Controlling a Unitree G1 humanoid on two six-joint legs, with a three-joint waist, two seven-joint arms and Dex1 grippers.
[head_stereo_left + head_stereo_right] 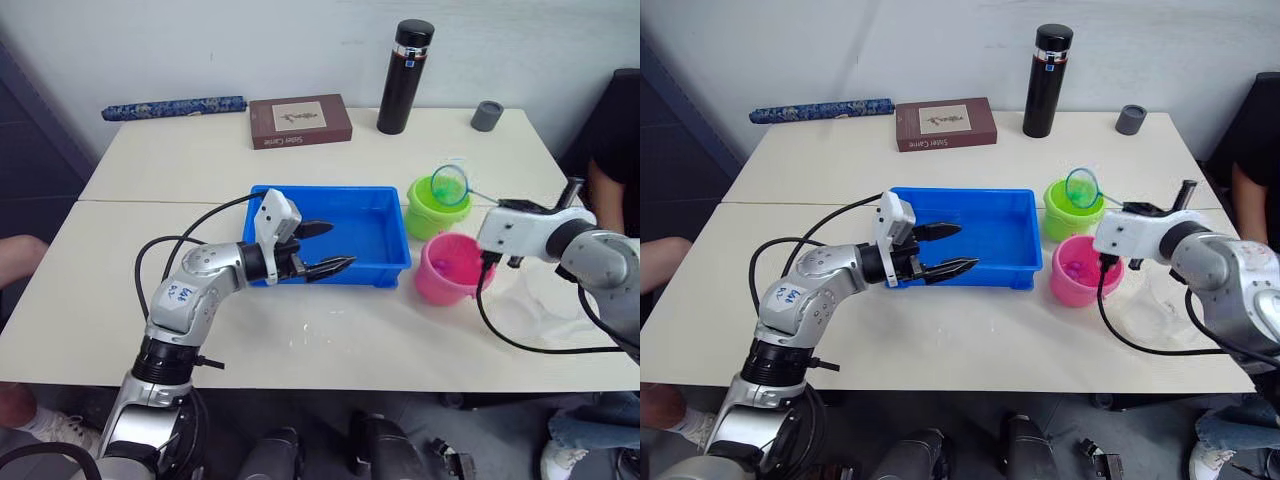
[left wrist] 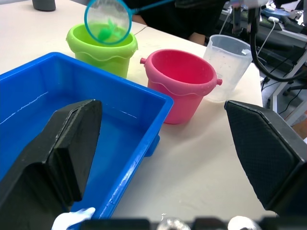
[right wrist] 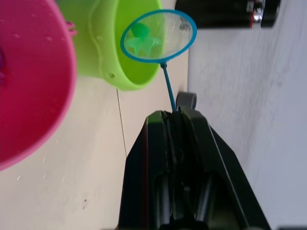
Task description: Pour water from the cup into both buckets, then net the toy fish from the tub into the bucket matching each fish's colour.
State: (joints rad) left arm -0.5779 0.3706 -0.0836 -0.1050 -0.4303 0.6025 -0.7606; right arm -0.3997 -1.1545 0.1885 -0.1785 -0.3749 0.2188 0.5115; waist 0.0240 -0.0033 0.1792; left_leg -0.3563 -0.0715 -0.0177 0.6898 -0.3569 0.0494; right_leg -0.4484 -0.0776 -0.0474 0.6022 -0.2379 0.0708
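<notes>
The blue tub [image 1: 370, 272] sits mid-table with water in it. My left gripper [image 1: 340, 246] is open over the tub's near side, holding nothing. To the tub's right stand the lime green bucket [image 1: 425, 218] and, nearer me, the pink bucket [image 1: 447, 287]. My right gripper [image 3: 175, 115] is shut on the thin handle of the net [image 1: 449, 184]. The net hangs just above the green bucket with a green toy fish [image 3: 141, 40] in it. The clear cup [image 2: 228, 62] stands upright on the table, right of the pink bucket.
Along the back of the table are a tall black flask [image 1: 404, 77], a grey cap [image 1: 487, 115], a brown book [image 1: 300, 121] and a rolled blue bundle [image 1: 173, 107]. A person [image 1: 615, 150] sits at the right edge. Black cables trail from both arms.
</notes>
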